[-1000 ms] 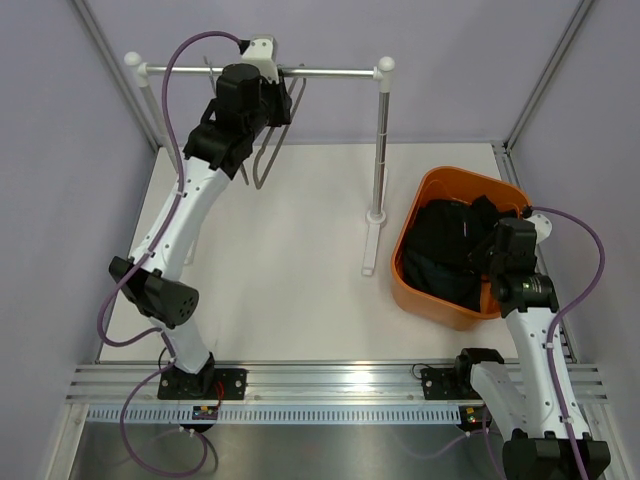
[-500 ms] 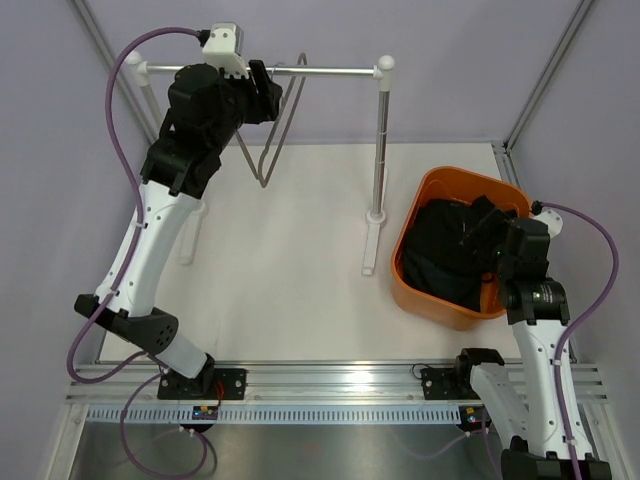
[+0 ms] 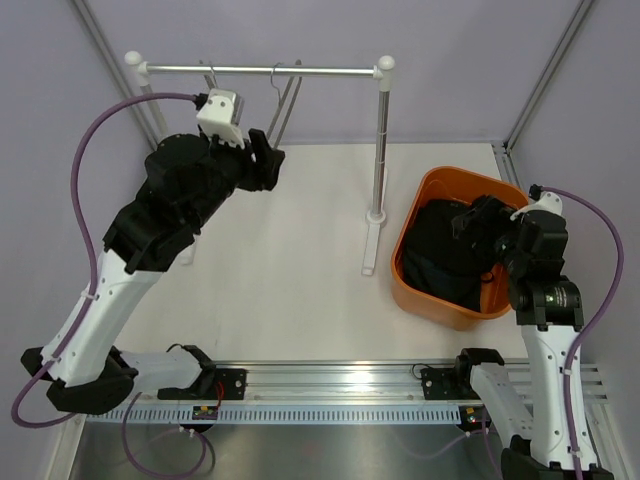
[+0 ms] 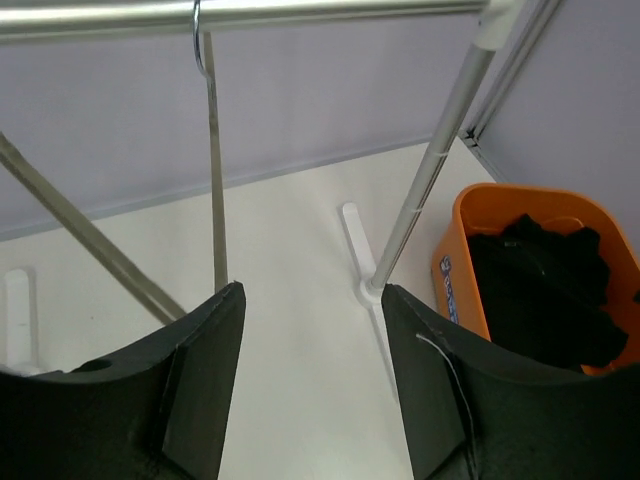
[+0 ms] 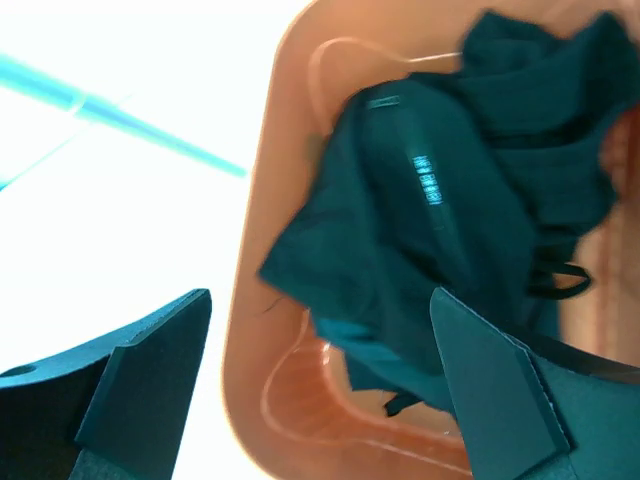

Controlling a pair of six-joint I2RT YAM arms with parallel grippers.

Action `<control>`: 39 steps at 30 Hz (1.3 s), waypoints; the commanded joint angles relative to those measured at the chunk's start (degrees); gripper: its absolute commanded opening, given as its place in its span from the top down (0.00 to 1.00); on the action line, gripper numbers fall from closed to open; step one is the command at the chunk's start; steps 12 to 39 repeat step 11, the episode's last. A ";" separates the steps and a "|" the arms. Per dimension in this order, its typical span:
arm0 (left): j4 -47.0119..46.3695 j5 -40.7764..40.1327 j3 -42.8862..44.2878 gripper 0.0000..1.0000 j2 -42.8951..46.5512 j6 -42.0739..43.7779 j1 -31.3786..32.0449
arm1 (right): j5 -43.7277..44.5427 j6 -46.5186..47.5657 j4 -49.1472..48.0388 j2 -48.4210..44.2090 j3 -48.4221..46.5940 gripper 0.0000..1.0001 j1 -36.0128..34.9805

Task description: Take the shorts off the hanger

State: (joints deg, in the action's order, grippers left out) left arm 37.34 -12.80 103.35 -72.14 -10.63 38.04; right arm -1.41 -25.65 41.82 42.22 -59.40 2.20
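The shorts (image 3: 448,258) lie heaped in the orange basket (image 3: 428,303) at frame right; left end effector (image 4: 312,295) and right end effector (image 5: 320,300) both gape wide, empty.

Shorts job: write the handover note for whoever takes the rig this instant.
Left hand: open, empty, below the rail, facing the hanger.
Right hand: open, empty, over the basket.
Shorts: piled in the basket; none visible on the hanger or rail.
Done: shorts are off.
Left: apparently nothing; just park the arms.
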 commanded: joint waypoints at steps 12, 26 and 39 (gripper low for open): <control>4.93 -9.79 -25.11 0.36 23.43 -3.60 10.12 | -12.48 4.20 -1.13 -7.14 -2.75 0.01 0.18; 4.93 -9.79 -25.11 0.36 23.43 -3.60 10.12 | -12.48 4.20 -1.13 -7.14 -2.75 0.01 0.18; 4.93 -9.79 -25.11 0.36 23.43 -3.60 10.12 | -12.48 4.20 -1.13 -7.14 -2.75 0.01 0.18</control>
